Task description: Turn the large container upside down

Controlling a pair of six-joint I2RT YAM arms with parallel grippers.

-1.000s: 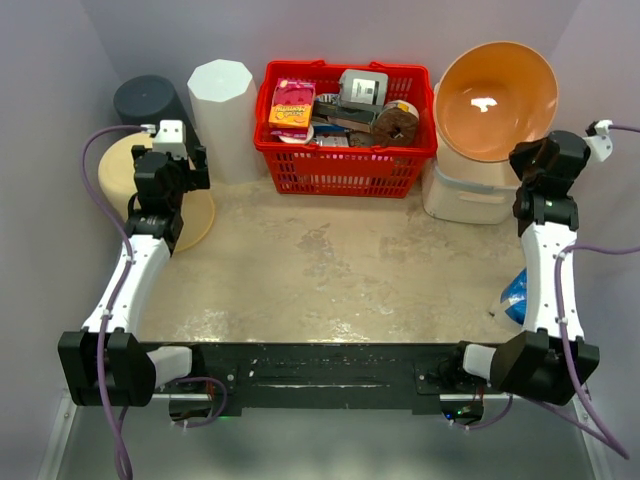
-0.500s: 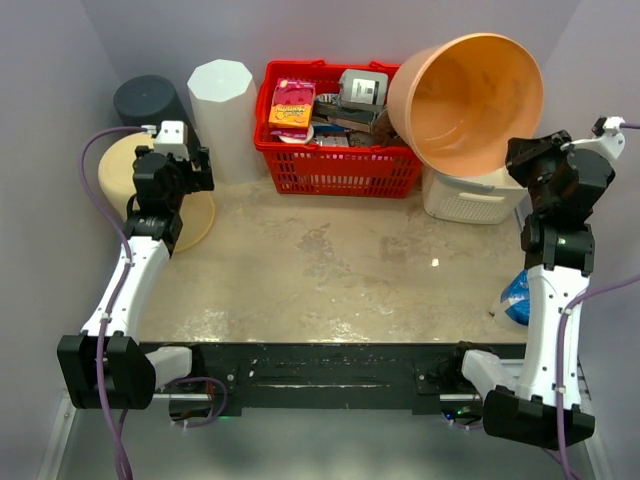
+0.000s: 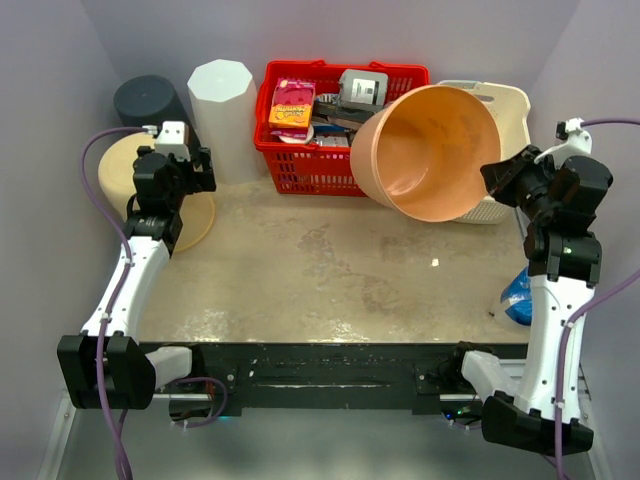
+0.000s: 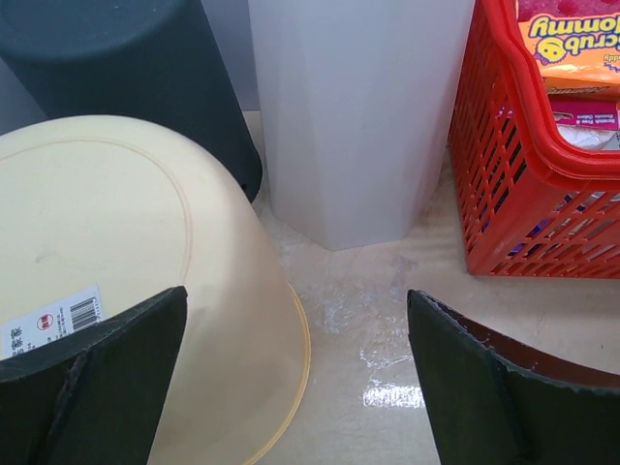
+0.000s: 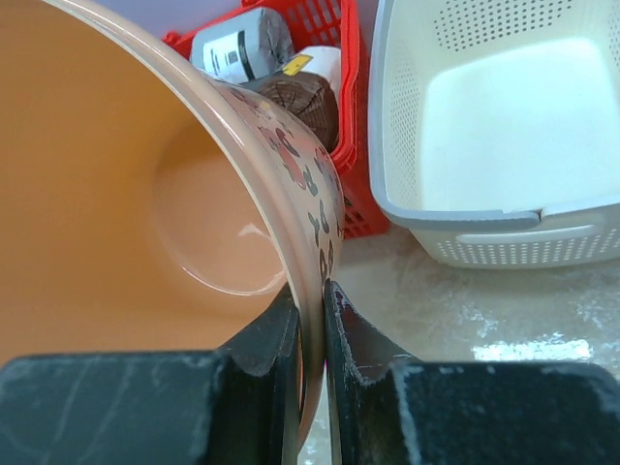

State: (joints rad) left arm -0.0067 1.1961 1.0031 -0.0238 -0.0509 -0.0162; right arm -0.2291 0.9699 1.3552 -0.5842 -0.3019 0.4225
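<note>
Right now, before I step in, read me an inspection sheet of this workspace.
Surface: beige table, scuffed.
Job's things: orange tub tipped on its side, mouth toward the arms, not yet upside down.
Clutter: red basket of packets; white perforated bin; white faceted container; dark container; upturned cream tub; blue item, unclear.
Grippers: right gripper, jaws shut on the orange tub's rim; left gripper, jaws open over the cream tub's edge.
Cables: purple cables loop off both arms.
Surroundings: plain lilac walls.
</note>
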